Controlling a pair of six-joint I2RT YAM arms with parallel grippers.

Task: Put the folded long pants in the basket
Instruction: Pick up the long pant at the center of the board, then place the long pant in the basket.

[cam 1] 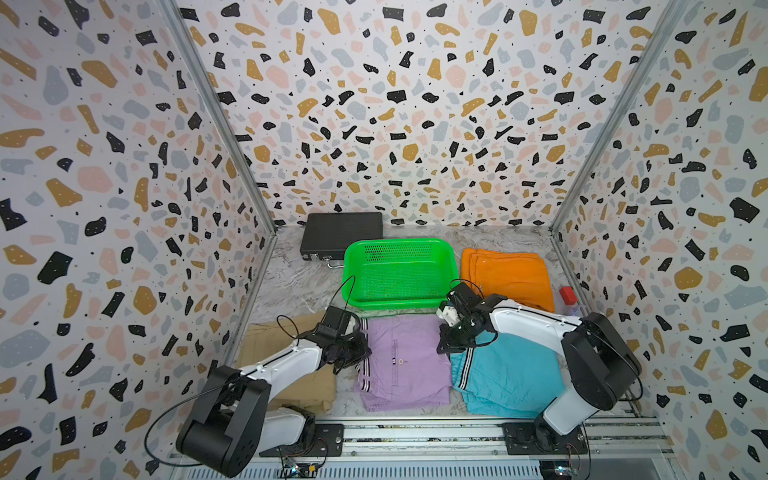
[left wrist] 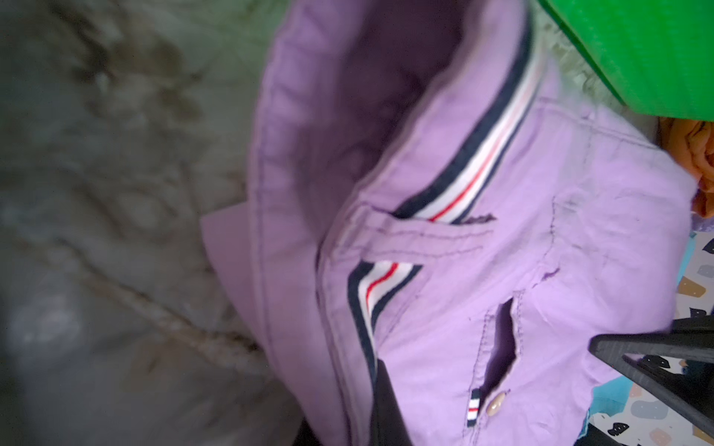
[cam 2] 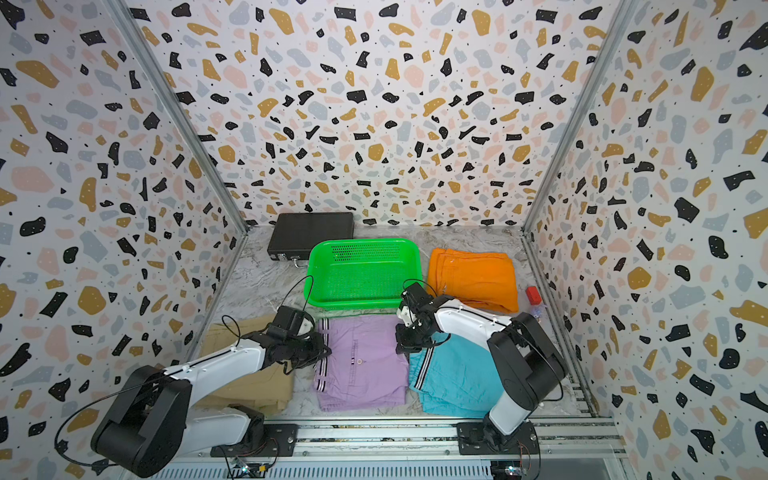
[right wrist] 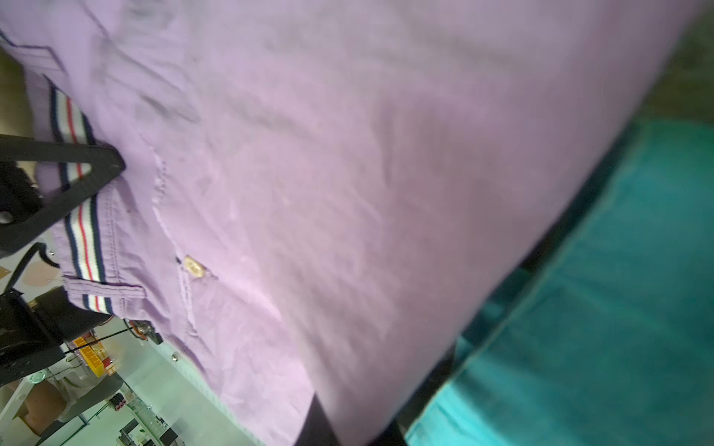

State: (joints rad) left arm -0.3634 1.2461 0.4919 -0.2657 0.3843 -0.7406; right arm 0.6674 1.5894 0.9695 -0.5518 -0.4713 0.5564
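We judge the lilac pants soft and floppy, so the left claw and right claw pinch shut on its opposite side edges.

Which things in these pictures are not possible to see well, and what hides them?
- tan pants: in both top views, partly under the left arm.
- turquoise pants: one side under the right arm.
- right gripper, its fingers: hidden by its own wrist in top views; blurred and cut off in the wrist view.
- red thing: too small to name.
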